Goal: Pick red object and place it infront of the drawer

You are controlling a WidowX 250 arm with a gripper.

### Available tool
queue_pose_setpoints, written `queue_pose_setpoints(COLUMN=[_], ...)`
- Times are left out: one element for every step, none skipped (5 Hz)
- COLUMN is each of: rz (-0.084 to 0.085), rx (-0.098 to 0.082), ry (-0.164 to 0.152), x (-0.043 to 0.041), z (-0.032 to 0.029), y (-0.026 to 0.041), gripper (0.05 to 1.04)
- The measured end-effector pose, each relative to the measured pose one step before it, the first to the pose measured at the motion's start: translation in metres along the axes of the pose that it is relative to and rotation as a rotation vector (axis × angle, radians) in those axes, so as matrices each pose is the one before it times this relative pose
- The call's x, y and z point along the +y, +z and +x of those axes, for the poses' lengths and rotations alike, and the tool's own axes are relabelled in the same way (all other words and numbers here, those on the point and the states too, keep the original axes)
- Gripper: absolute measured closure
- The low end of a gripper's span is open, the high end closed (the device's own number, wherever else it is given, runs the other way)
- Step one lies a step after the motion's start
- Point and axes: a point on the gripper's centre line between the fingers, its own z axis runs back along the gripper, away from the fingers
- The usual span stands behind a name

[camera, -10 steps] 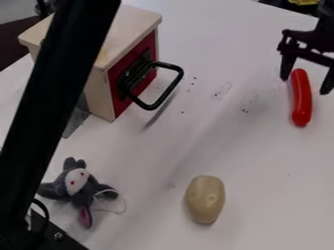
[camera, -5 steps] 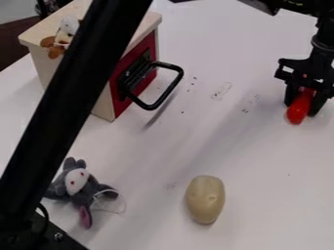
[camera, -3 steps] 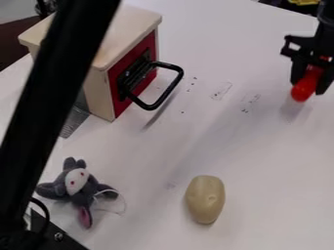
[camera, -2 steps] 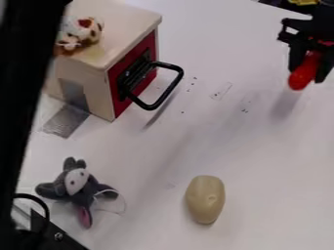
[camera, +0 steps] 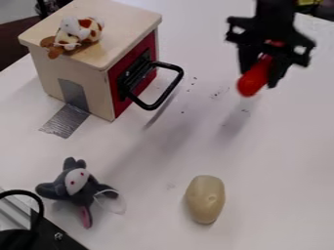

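Potato [camera: 205, 199]: since it sits well apart from the drawer, on the near counter [camera: 153, 215], I'd say it's out of the way.
Mouse [camera: 76, 183]: sprawled on the counter, likely just clutter for this job.
Tape [camera: 66, 120]: runs from the box [camera: 49, 73] onto the counter, I'd guess to stop it sliding when the handle [camera: 171, 89] is pulled.
Drawer [camera: 140, 68]: handle juts out, so the drop wants to be just clear of it.
Red thing [camera: 253, 80]: up off the counter, tilted tip down, shadow below; it must come closer to the drawer, then down.
Hand [camera: 261, 74]: closed round its upper part, leaving the tip free to land first.
Spotted toy [camera: 81, 32]: parked atop the box.
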Motion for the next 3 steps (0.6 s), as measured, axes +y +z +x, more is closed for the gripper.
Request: queue_pose_setpoints(rz=[-0.0199,0.0309,0.0316], rx=[0.0209,-0.0287,-0.0096], ry=[-0.0231,-0.0204,-0.0279], x=[0.01575,0.00898,0.00306], z=[-0.02545,-0.00922,0.00253], y=[-0.01851,-0.01606,-0.00956], gripper=[0.584,0.583,0.584])
